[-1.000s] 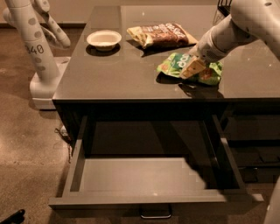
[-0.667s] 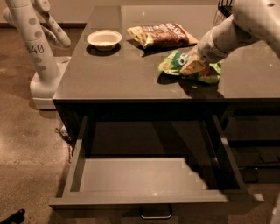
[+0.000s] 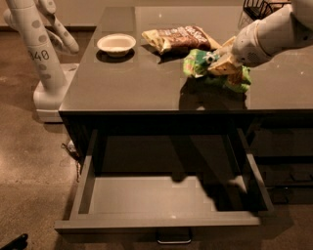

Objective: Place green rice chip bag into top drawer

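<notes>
The green rice chip bag point(image 3: 203, 62) is at the right side of the counter, crumpled, with a dark shadow under it. My gripper point(image 3: 223, 63) comes in from the upper right on a white arm and is shut on the bag's middle, holding it just above the counter top. The top drawer point(image 3: 146, 197) is pulled fully open below the counter's front edge. Its flat grey bottom is bare, and the arm's shadow falls on its right part.
A brown-and-cream snack bag point(image 3: 178, 38) lies behind the green bag. A white bowl point(image 3: 116, 44) sits at the counter's back left. A second white robot point(image 3: 39, 53) stands left of the counter. A black wire basket point(image 3: 258, 7) is at the back right. A metal handle point(image 3: 173, 238) shows below the drawer.
The gripper and the green bag have shifted slightly up and to the right, and the shadow under the bag has grown. The drawer has not moved.
</notes>
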Robot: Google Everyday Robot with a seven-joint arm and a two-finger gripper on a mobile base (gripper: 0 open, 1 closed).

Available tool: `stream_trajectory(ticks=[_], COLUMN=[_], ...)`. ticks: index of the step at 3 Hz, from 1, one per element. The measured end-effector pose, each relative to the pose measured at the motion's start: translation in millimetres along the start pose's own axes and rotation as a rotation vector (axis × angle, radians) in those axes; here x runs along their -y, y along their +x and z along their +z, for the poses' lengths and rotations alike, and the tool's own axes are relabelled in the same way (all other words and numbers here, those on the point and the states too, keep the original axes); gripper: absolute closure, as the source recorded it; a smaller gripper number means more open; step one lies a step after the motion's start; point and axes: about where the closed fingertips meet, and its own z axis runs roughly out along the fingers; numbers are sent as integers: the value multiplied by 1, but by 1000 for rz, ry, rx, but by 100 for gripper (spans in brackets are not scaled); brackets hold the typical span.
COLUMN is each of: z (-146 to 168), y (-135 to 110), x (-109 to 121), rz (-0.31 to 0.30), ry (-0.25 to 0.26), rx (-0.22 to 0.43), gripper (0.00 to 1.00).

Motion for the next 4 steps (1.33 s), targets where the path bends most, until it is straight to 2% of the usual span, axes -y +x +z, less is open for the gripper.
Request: stream_trajectory(ticks=[1,2,3,4], z=[-43,-43,-42,-59], y=[-36,-36,-29,-33], x=[-40,-40,-53,-92], rz=[-71,-71,-69,-80], ry=[-47,-47,-75,-86], rx=[92,91,88,113], gripper=[100,100,100,100])
